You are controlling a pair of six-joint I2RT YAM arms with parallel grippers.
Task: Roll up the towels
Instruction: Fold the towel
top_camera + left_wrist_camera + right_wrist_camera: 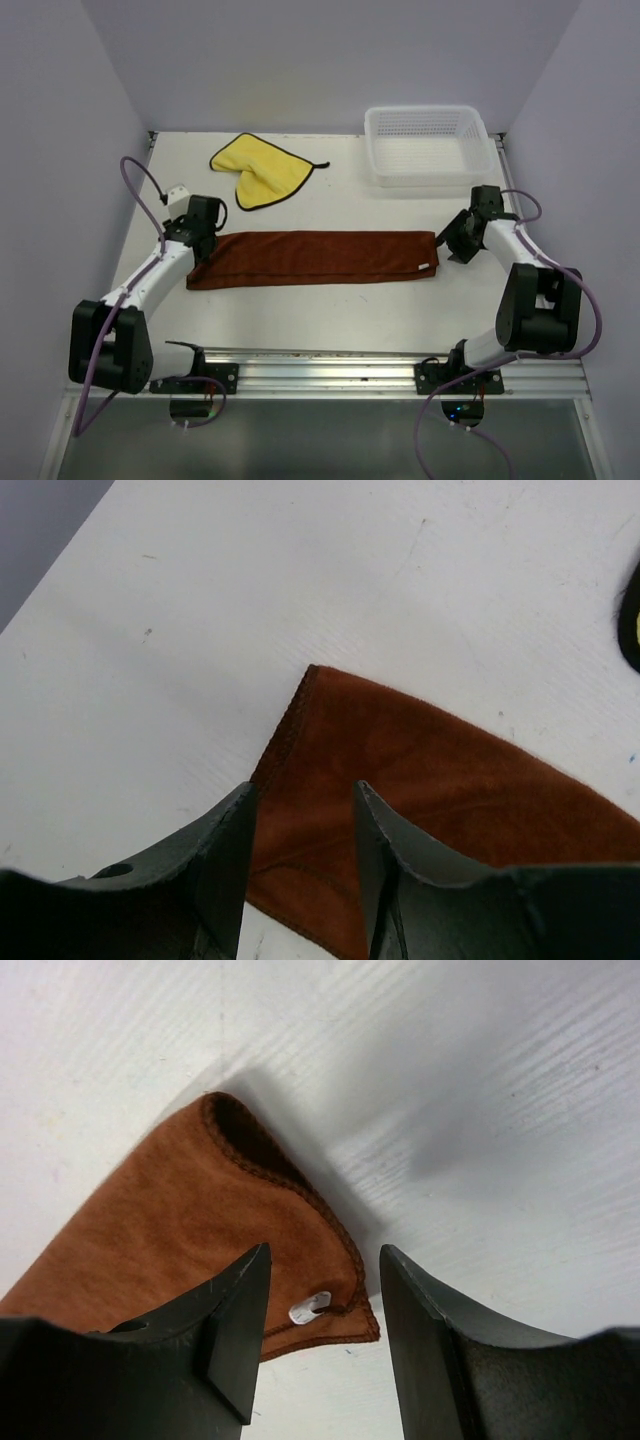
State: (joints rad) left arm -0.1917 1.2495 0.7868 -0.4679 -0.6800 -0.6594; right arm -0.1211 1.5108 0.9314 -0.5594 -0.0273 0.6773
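Left pincer, right pincer spread over brown towel ends

Bright, even overhead light, white table looks kinda washed out. Wrist views show soft grey shadows, and the close-up dark fingers are a bit blurry.

No legible text, brand, number or sign anywhere; only a small white tag at a corner of the rust-brown towel, too small to read.
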